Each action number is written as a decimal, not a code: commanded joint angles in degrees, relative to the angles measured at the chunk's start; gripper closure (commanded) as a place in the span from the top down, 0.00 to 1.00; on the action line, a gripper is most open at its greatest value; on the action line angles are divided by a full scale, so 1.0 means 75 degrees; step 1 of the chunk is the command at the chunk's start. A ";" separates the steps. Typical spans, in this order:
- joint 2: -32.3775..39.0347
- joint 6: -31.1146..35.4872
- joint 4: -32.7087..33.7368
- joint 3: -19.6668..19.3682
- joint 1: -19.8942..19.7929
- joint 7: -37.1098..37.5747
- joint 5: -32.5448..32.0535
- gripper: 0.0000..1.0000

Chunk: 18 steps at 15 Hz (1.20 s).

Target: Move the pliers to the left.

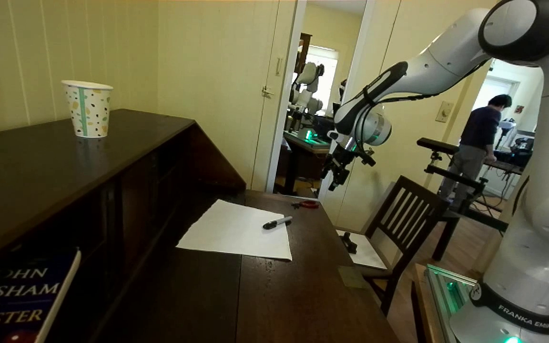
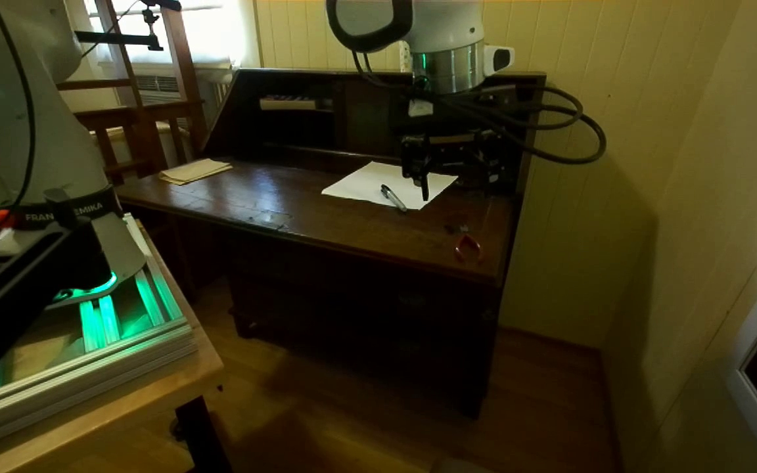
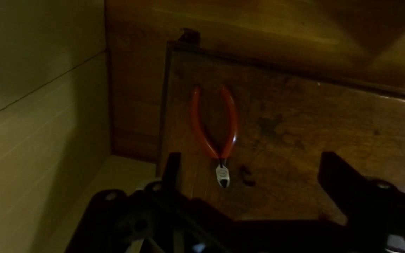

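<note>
Arm (image 1: 427,74): arched high, wrist (image 1: 377,129) angled down | jaws: spread wide | pliers (image 3: 225,151): on desk (image 1: 298,286) below

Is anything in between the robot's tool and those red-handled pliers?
Nothing I can see: in the wrist view, only open air separates the tool from the pliers on the desk.

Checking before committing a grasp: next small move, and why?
Probably lower the tool a little toward the pliers: in the wrist view its jaws stand open and the pliers show within their span, off-centre; in an exterior view it hangs clear above the desk. Exact alignment over them is hard to judge.
</note>
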 commanded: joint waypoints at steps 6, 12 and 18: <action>0.0989 -0.0171 0.0924 0.1008 -0.1253 -0.0639 0.0445 1.00; 0.0924 -0.0063 0.0755 0.1068 -0.1271 -0.0259 0.0101 1.00; 0.1316 -0.0075 0.1015 0.1281 -0.1386 -0.0352 0.0406 1.00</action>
